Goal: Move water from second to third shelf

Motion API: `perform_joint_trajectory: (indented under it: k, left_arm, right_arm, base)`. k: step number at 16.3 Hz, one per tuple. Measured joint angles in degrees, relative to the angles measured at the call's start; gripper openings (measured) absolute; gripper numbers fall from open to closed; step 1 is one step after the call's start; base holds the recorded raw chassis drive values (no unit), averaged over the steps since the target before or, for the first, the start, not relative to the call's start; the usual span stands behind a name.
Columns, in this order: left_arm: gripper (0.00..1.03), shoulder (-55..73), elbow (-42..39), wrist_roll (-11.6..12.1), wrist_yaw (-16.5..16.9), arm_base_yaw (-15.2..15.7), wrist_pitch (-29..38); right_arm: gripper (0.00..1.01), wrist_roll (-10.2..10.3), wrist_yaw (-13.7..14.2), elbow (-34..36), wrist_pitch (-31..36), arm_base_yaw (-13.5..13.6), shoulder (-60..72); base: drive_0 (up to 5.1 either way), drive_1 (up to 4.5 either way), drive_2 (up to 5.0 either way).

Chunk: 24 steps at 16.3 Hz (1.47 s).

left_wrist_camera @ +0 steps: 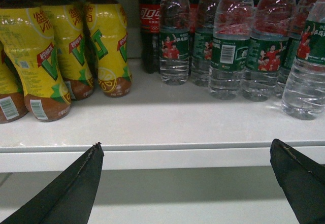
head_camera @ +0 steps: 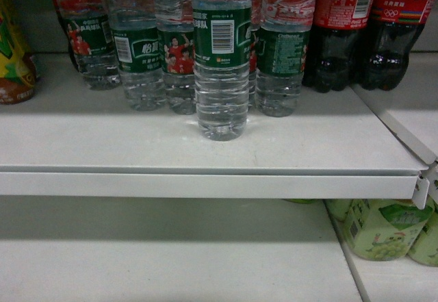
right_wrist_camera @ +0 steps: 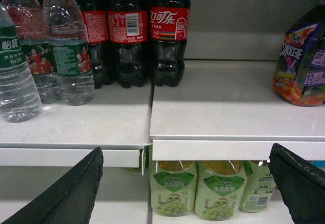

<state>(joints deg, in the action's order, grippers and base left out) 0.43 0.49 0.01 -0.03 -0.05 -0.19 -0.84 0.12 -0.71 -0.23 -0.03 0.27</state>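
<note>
Several water bottles with dark green labels stand on the white shelf. One water bottle stands alone in front of the row, barcode facing me. It shows at the right edge of the left wrist view and at the left edge of the right wrist view. My left gripper hangs open in front of the shelf's front lip, holding nothing. My right gripper is open too, level with the lip and to the right of the water. Neither gripper shows in the head view.
Dark cola bottles stand right of the water, yellow-labelled tea bottles to its left. A purple-labelled iced tea bottle stands on the adjoining shelf board. Pale green grape drink bottles stand on the lower shelf.
</note>
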Motion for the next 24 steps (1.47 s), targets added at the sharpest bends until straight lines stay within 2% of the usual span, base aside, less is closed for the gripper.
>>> perform_joint_trajectory:
  k: [13, 14, 16, 17, 18, 19, 23, 24]
  left_arm:
    - [0.98, 0.0, 0.0, 0.0, 0.0, 0.0, 0.0]
    - [0.98, 0.0, 0.0, 0.0, 0.0, 0.0, 0.0]
    - [0.98, 0.0, 0.0, 0.0, 0.0, 0.0, 0.0]
    - [0.98, 0.0, 0.0, 0.0, 0.0, 0.0, 0.0]
    - [0.98, 0.0, 0.0, 0.0, 0.0, 0.0, 0.0]
    - [0.98, 0.0, 0.0, 0.0, 0.0, 0.0, 0.0]
    - [0.98, 0.0, 0.0, 0.0, 0.0, 0.0, 0.0]
    - [0.98, 0.0, 0.0, 0.0, 0.0, 0.0, 0.0]
  right_arm:
    - [0.98, 0.0, 0.0, 0.0, 0.0, 0.0, 0.0]
    - [0.98, 0.5, 0.0, 0.0, 0.5, -0.1, 0.3]
    - [0.98, 1.0, -4.5, -3.7, 9.7, -4.2, 10.5]
    - [0.98, 1.0, -7.0, -8.8, 17.3, -5.2, 18.9]
    - [0.98, 0.9, -7.6, -13.2, 23.3, -4.5, 27.0]
    - [0.98, 0.5, -7.3, -16.6, 28.4, -2.0, 34.7]
    - [0.98, 0.0, -6.8, -18.7, 32.1, 1.7, 42.1]
    - [0.98, -0.3, -6.3, -18.8, 32.9, 3.5, 44.5]
  base:
    - [0.0, 0.00, 0.0]
    - [0.0, 0.00, 0.0]
    - [0.0, 0.00, 0.0]
    - [0.0, 0.00, 0.0]
    - [0.0, 0.00, 0.0]
    - [0.0, 0.00, 0.0]
    - [0.0, 0.00, 0.0]
    - [0.0, 0.00, 0.0]
